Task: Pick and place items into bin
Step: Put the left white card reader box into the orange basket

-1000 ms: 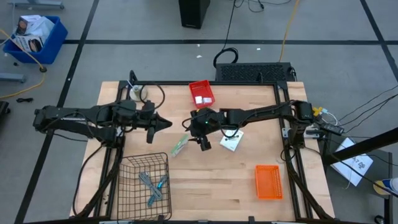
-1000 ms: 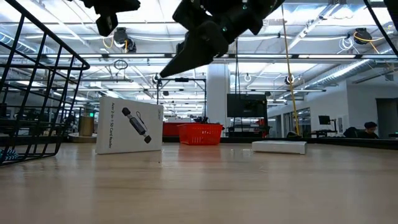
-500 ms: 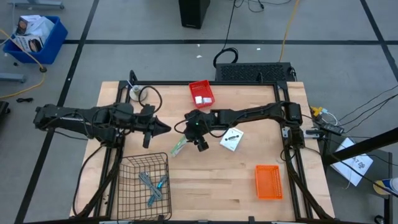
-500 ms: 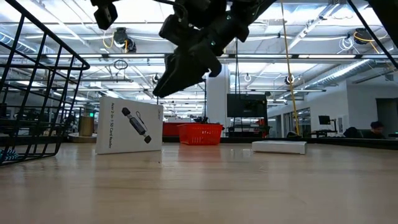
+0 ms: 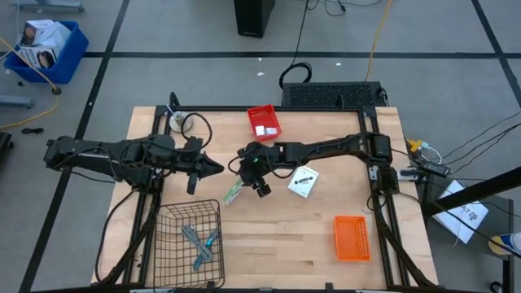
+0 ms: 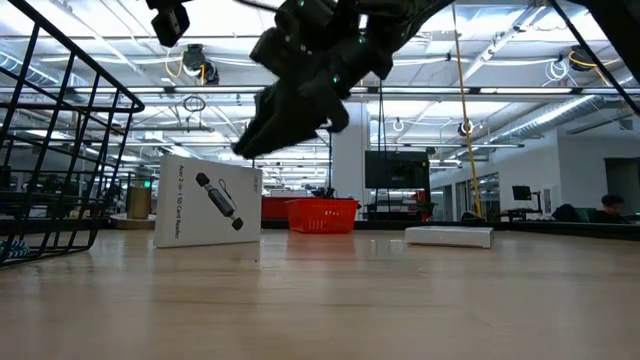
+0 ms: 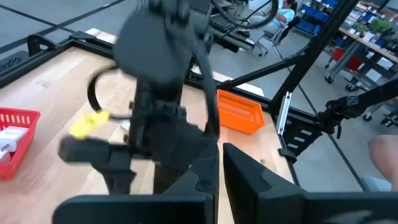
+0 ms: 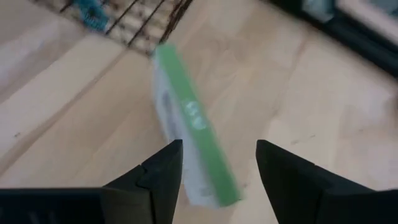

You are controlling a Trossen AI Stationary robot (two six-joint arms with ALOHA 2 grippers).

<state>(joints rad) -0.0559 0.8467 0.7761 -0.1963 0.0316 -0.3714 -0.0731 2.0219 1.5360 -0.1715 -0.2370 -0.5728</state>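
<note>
A white box with a green top edge (image 8: 189,127) stands upright on its lower edge on the table. It shows in the high view (image 5: 234,192) and in the low view (image 6: 208,203). My right gripper (image 8: 217,171) is open, just above the box, one finger to either side of its green edge, touching nothing; it also shows in the high view (image 5: 243,171). My left gripper (image 5: 215,167) is shut and empty, a little to the left of the box. A flat white packet (image 5: 303,181) lies right of the box.
A black wire basket (image 5: 189,213) at the near left holds a teal-handled tool and grey tools (image 5: 200,244). A red bin (image 5: 263,122) with white items stands at the far middle. An orange bin (image 5: 352,238) stands near right. Bare wood lies between them.
My right gripper has gone slightly toward the table's left edge and a little down, close to the standing box. The box has stayed where it was.
</note>
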